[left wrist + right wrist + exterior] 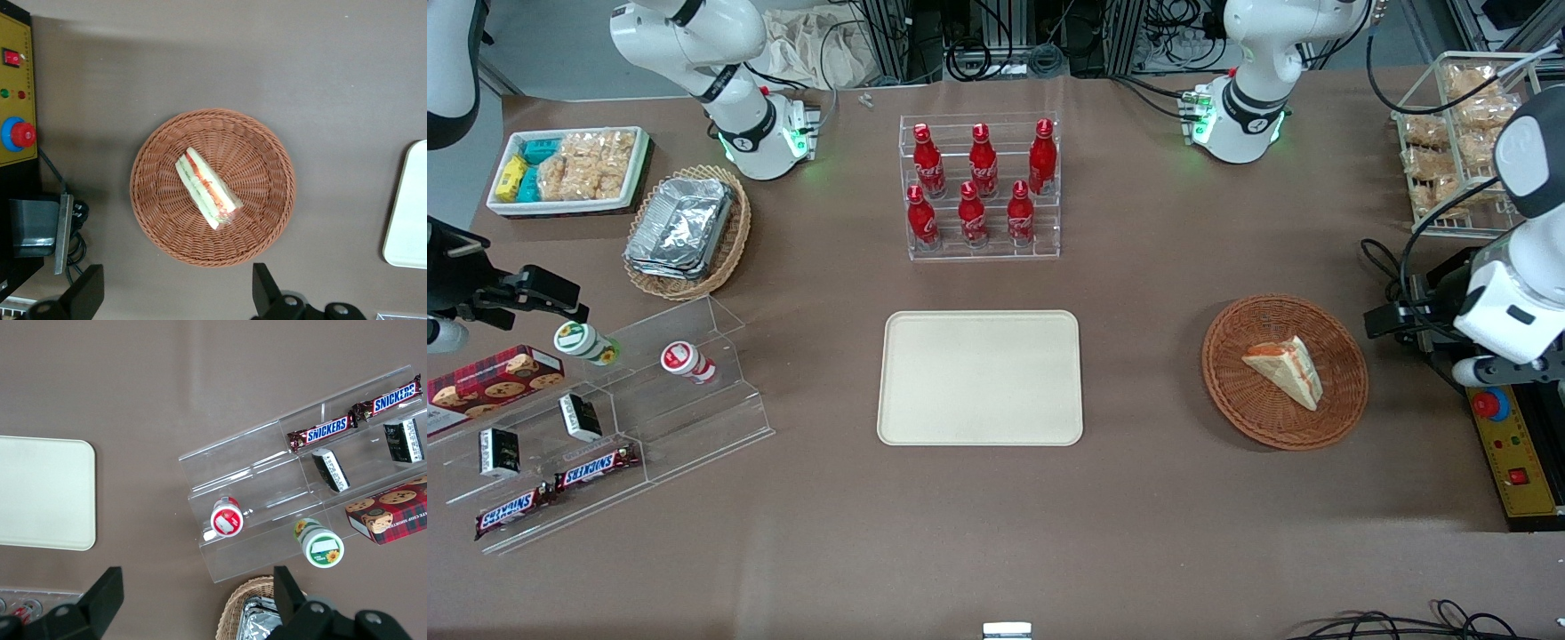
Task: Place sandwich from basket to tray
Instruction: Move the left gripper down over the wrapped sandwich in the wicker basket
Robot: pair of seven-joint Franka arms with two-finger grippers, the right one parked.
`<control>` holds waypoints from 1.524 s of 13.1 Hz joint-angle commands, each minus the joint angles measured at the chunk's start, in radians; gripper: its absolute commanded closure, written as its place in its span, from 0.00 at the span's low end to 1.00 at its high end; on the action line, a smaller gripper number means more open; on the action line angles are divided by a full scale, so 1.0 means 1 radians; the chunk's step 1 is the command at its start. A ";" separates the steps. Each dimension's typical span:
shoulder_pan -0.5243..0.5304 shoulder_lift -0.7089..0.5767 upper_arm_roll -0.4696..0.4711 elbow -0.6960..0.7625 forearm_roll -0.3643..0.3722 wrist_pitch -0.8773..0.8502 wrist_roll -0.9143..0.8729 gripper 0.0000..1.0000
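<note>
The sandwich (1285, 369), a pale wedge with red and green filling along its edge, lies in the round reddish-brown wicker basket (1227, 378). The left wrist view shows it too (207, 189), in the middle of the basket (153, 200). The cream tray (980, 378) lies flat and bare mid-table, beside the basket toward the parked arm's end; its edge shows in the left wrist view (408, 207). My left gripper (1392, 317) hangs open and empty above the table, just off the basket's rim toward the working arm's end (175, 293).
A clear rack of red bottles (980, 191) stands farther from the camera than the tray. A yellow control box with a red button (1507, 444) and cables sit by the gripper. A wire rack of snack bags (1458, 133) stands at the working arm's end.
</note>
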 commanded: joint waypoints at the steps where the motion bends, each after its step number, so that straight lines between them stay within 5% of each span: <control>1: 0.017 0.022 -0.011 0.025 0.017 -0.022 -0.010 0.00; 4: 0.012 0.045 -0.014 0.022 0.044 -0.016 -0.092 0.01; 11: -0.009 0.044 -0.020 -0.223 0.044 0.236 -0.712 0.00; 20: -0.009 0.094 -0.020 -0.332 0.025 0.349 -0.828 0.00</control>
